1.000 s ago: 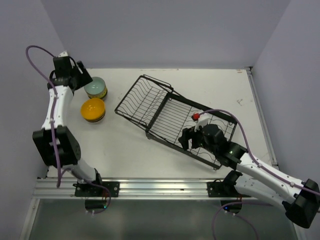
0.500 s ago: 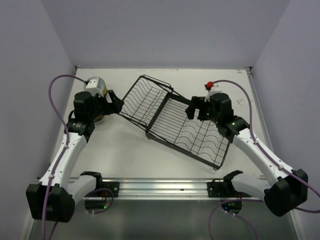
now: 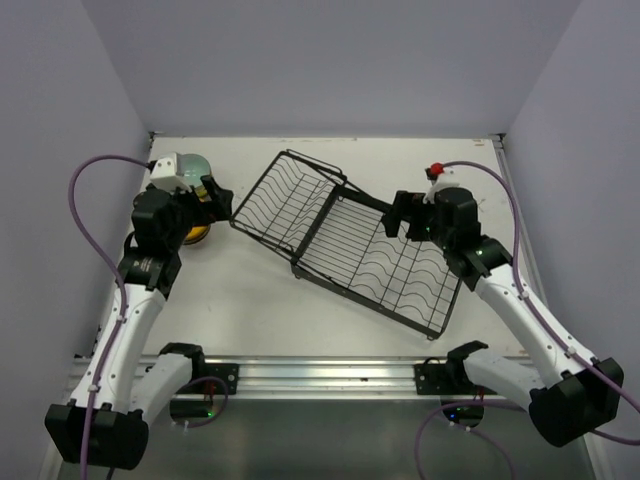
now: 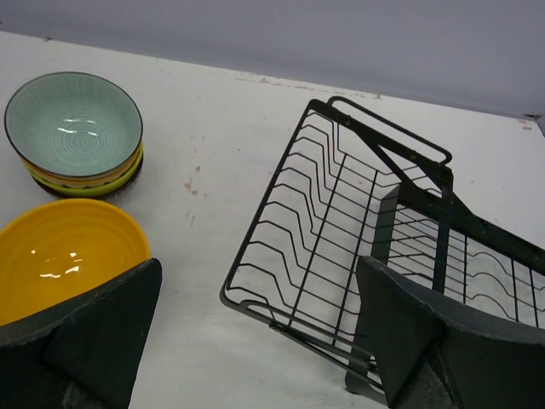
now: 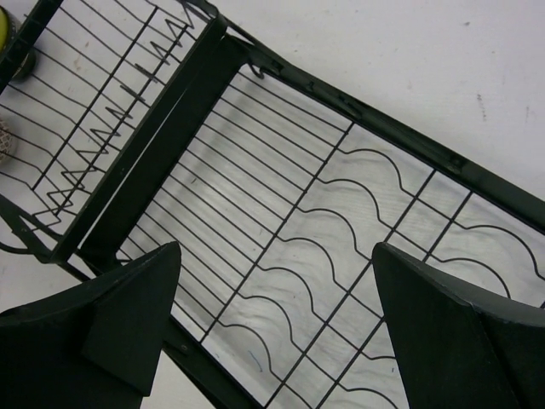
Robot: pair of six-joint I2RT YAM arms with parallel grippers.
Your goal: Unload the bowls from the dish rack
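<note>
The black wire dish rack (image 3: 350,240) lies open across the middle of the table, and no bowl shows in it. To its left, a pale teal bowl (image 4: 72,126) tops a stack beside an orange-yellow bowl (image 4: 64,251). In the top view my left arm hides most of both, leaving an orange edge (image 3: 196,236). My left gripper (image 3: 218,200) hovers between the bowls and the rack's basket end (image 4: 341,221); its fingers (image 4: 260,285) are wide open and hold nothing. My right gripper (image 3: 398,215) hangs open over the flat wavy section (image 5: 341,213), nothing between its fingers (image 5: 274,256).
Grey walls close in the table on the left, back and right. A metal rail (image 3: 320,378) with both arm bases runs along the near edge. Bare tabletop (image 3: 240,300) lies in front of the rack, and bowl edges (image 5: 5,25) show beyond the rack's far end.
My left arm came back from the teal stack at the far left towards the rack. My right arm rose from over the middle of the rack's flat section to its far right side. Both grippers opened wider.
</note>
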